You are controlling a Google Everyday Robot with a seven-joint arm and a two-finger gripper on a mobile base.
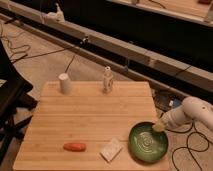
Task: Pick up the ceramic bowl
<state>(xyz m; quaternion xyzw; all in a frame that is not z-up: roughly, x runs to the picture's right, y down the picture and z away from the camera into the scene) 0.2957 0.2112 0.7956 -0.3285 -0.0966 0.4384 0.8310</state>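
Observation:
The ceramic bowl point(148, 143) is a wide, glossy dark-green bowl with pale swirl marks inside. It sits at the near right corner of the wooden table point(90, 115). My white arm point(192, 111) reaches in from the right. My gripper point(159, 127) is at the bowl's far right rim, right over its edge.
A small white cup point(65, 83) and a small white bottle-like figure point(107, 80) stand along the table's far edge. An orange carrot-like piece point(74, 147) and a pale flat packet point(111, 149) lie near the front edge. Cables cross the floor. A dark chair point(10, 105) stands at the left.

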